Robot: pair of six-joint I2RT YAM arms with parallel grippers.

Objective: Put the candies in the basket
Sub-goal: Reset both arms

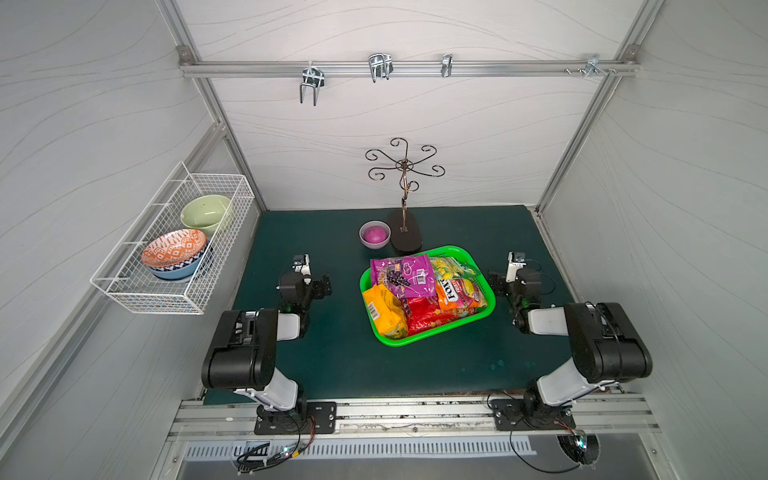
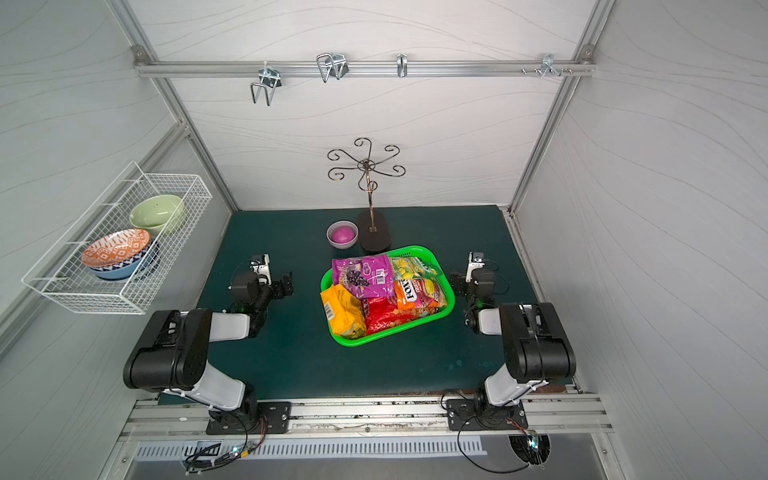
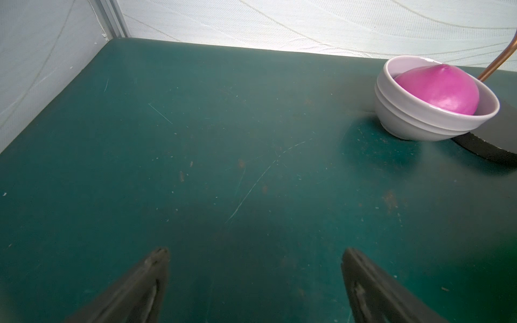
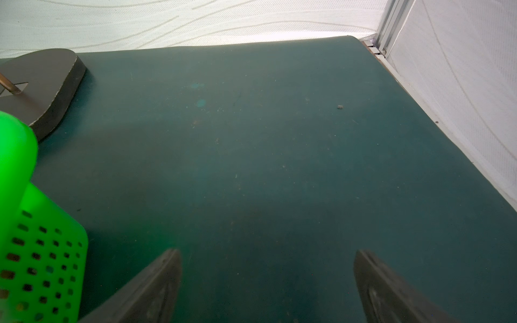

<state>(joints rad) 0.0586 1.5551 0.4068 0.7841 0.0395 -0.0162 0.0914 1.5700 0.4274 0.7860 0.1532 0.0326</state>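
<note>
- Table: dark green mat. In both top views no bag lies on it outside the basket.
- Basket: right of frame centre, long axis roughly left-right, rising a little toward the right. Its perforated wall fills the lower left of the right wrist view.
- Candies: every bag in view is piled inside the basket.
  - Purple bag on top, upper left of the pile.
  - Yellow bag lower left; appears to ride over the left rim.
  - Red bag lower middle.
  - Orange bag right.
  - Green bag upper right.
  - Overlap hides what lies beneath, so the count is not certain.
- Stand: base just above the basket in frame.
- Right gripper: jaws spread wide, only bare mat between them. Just beside the basket's right end, not touching it.
- Left gripper: jaws likewise wide and empty. Left of the basket, well apart.
- Bowl: pink ball inside, left of the stand base; not part of the task.
- Judgement: task looks complete. If the yellow bag needs seating, it lies at the end facing the left gripper; for anything else the right arm is nearer.
</note>
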